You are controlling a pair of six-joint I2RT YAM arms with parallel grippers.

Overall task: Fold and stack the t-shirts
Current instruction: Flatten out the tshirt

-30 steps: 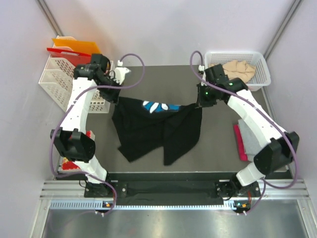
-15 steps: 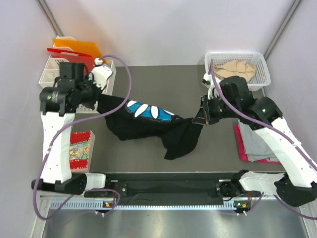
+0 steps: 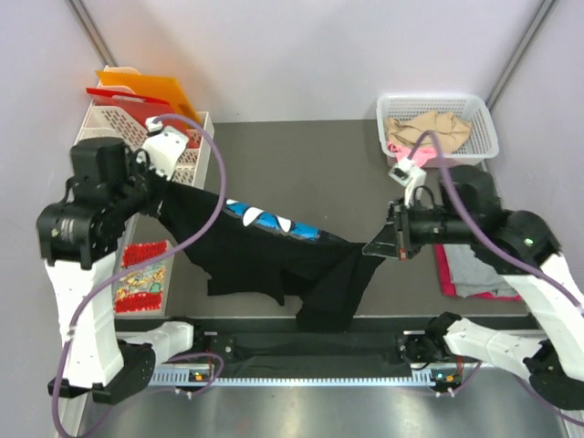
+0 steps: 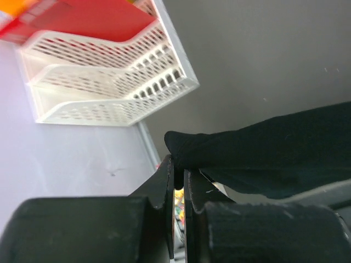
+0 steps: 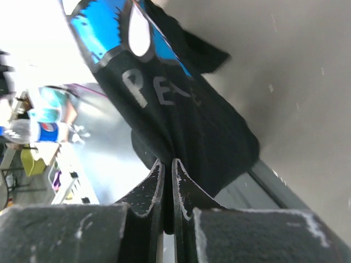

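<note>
left tool [image 4: 178, 164] and right tool [image 5: 167, 164] both clamped on black t-shirt [image 3: 274, 255], not yet folded; grey shirt [image 3: 467, 269] looks stacked at 3 o'clock, beige shirt [image 3: 433, 126] waits at 1 o'clock.

The black t-shirt [image 3: 274, 251], printed in blue and white, hangs stretched between the left hand [image 4: 179, 170] and right hand [image 5: 164, 170], with loose folds sagging below. A beige t-shirt [image 3: 429, 126] lies crumpled in the white basket [image 3: 429, 98]. A grey t-shirt [image 3: 470, 269] lies flat on a magenta t-shirt [image 3: 442, 265] on the tabletop [image 3: 319, 164].
</note>
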